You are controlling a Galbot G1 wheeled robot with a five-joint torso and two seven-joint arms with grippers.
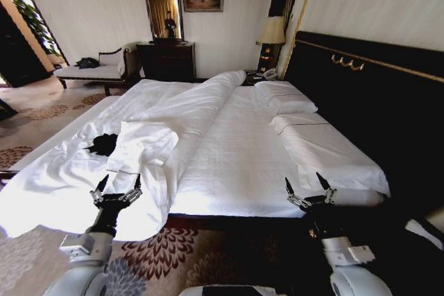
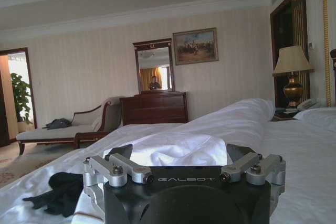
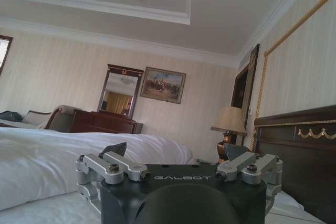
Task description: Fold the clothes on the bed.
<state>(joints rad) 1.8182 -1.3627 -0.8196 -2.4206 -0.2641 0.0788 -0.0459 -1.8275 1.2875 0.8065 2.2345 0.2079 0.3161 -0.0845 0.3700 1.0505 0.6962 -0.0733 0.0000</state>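
Right now you have both claws hovering at the near edge of the bed (image 1: 236, 171), neither touching anything. Your left claw (image 1: 116, 186) sits lower left of the frame with its fingers spread wide; your right claw (image 1: 307, 184), lower right, is spread the same way, holding nothing. That ready posture suggests you are only lining up, not yet reaching.

One shirt (image 1: 104, 144) lies at middle left, a black crumpled heap on the white sheet, just beyond and slightly left of the left claw. It looks bunched rather than flat, though from here you can't really tell which way it faces. A folded-back duvet (image 1: 182, 126) lies just beside it, probably pulled aside to bare some sheet. Count: one shirt, two claws, two pillows (image 1: 291, 105) at the headboard.
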